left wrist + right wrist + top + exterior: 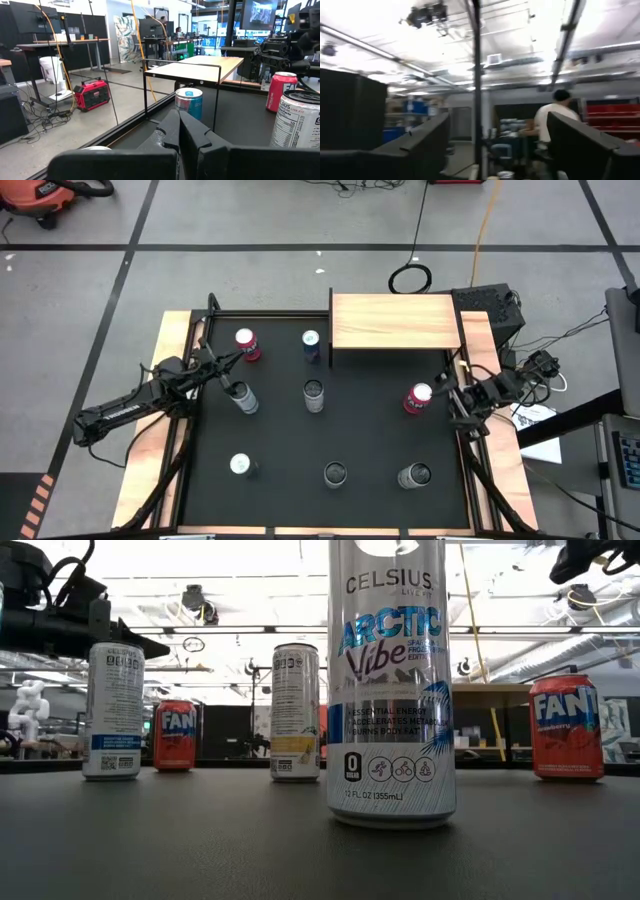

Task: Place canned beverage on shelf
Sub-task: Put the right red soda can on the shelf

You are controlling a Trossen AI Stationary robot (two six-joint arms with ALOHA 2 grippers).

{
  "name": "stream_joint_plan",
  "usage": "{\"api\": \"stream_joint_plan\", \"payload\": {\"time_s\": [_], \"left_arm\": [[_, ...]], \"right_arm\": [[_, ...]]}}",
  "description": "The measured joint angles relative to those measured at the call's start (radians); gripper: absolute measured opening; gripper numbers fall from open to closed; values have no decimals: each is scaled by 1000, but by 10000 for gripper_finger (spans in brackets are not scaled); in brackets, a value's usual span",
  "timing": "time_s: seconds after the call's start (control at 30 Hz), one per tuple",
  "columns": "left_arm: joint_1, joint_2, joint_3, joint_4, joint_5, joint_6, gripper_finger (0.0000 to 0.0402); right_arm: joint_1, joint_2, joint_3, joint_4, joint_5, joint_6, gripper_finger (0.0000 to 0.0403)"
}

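Observation:
The shelf (395, 320), a light wood platform on black legs, stands at the table's far edge, right of centre; it also shows in the left wrist view (200, 67). Several cans stand upright on the black mat (370, 430). A red can (418, 398) stands below the shelf's right end, and my right gripper (447, 392) is just to its right, open and tipped upward, with nothing between its fingers (495, 145). My left gripper (230, 362) is shut and holds nothing, at the table's left, between a red can (247, 345) and a silver can (243, 397).
A blue can (311, 345) stands by the shelf's left legs and a silver can (314, 395) mid-table. Three more cans line the near side (240, 466), (335, 474), (414, 476). A person shows in the room beyond (552, 120).

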Motion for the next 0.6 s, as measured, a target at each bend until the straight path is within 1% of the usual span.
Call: {"api": "stream_joint_plan", "payload": {"time_s": [0.2,0.6], "left_arm": [[0,0,0,0,0,0,0],[0,0,0,0,0,0,0]], "right_arm": [[0,0,1,-31,82,-7,312],[0,1,24,-131,83,-3,312]]}}
